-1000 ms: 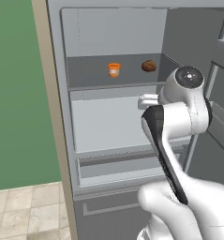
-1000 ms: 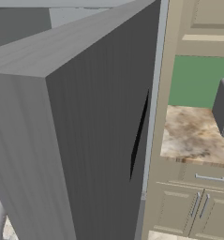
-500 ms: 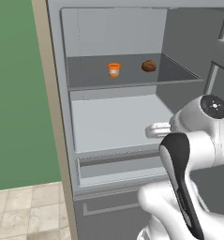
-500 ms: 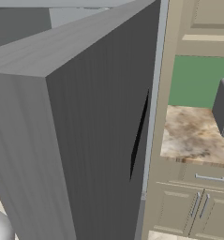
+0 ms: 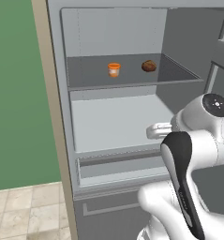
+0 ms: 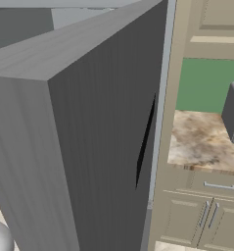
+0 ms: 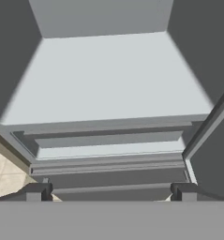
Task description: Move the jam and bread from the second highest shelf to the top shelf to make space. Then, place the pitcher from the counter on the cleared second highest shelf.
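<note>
step in hand, as judged: the shelf-clearing part looks done. the jam, a small orange jar with a paler band, and the bread, a lumpy dark-brown round loaf, both stand on the top shelf, apart from each other, jam to the left. the second highest shelf lies bare.

gripper: the two dark finger tips sit far apart at the bottom corners of the hand view, nothing between them. jaws spread wide, holding nothing. the hand view looks down across the pale shelf and the drawer fronts below it.

next move, as judged: fetch the pitcher from the counter. the counter sits past the open fridge door, so the base likely must drive round that door before any reach. pitcher's place cannot be told from these views.

materials: top shelf dark grey, flat, thin-edged. lower shelf whitish-grey, matte, with a grey front lip. fridge door a broad dark-grey slab, faintly streaked. counter tan-and-brown marbled stone over cream panelled cabinets.
</note>
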Motion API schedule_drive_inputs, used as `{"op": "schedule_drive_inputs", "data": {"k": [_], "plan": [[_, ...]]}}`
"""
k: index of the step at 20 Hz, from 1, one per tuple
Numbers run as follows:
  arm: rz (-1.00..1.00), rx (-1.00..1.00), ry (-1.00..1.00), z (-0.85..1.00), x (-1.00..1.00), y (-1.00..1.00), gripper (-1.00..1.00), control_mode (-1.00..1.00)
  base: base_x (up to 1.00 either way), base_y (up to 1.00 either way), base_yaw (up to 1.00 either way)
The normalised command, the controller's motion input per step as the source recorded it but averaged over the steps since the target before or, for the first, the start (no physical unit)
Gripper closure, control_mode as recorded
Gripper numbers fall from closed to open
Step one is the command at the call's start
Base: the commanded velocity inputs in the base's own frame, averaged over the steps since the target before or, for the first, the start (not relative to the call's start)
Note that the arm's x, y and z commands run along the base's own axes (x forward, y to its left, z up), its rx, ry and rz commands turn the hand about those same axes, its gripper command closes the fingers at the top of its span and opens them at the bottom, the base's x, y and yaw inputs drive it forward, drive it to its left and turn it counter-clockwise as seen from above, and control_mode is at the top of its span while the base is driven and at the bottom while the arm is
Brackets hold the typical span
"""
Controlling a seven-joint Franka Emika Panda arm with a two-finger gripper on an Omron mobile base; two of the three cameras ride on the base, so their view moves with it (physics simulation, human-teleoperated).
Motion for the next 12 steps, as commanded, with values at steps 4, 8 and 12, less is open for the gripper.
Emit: {"op": "schedule_drive_inputs", "data": {"k": [4, 8, 12], "plan": [[0.0, 0.0, 0.0, 0.0, 0.0, 0.0, -1.0, -1.0, 0.0, 0.0, 0.0], [0.0, 0.0, 0.0, 0.0, 0.0, 0.0, -1.0, 1.0, 0.0, 0.09, 0.0], [0.0, 0.0, 0.0, 0.0, 0.0, 0.0, -1.0, 1.0, -0.05, 0.44, -0.03]]}}
